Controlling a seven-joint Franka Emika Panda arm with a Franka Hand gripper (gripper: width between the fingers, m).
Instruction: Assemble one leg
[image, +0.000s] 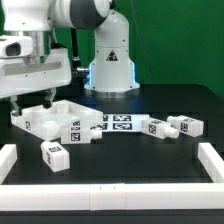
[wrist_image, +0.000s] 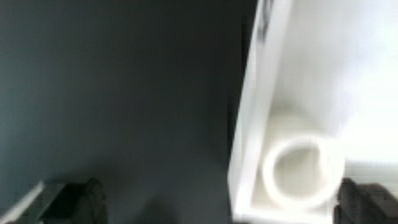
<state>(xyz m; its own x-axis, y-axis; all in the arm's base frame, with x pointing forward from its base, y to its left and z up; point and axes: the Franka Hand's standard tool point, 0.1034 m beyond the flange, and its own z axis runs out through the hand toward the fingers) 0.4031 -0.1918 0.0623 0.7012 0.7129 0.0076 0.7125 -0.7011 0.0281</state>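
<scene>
Several small white legs with tag stickers lie on the black table in the exterior view: one in front (image: 55, 153), and two at the right (image: 160, 127) (image: 188, 124). My gripper (image: 33, 100) hangs over the left end of the large white square panel (image: 58, 116), far from these legs. In the wrist view the gripper (wrist_image: 217, 205) is open. Its dark fingertips (wrist_image: 68, 203) stand wide apart on either side of the panel's rim (wrist_image: 311, 90) and a round corner hole (wrist_image: 299, 166). No leg shows in the wrist view.
The marker board (image: 118, 123) lies flat between the panel and the right-hand legs. A low white frame (image: 212, 160) borders the work area at left, right and front. The robot's base (image: 110, 65) stands behind the parts.
</scene>
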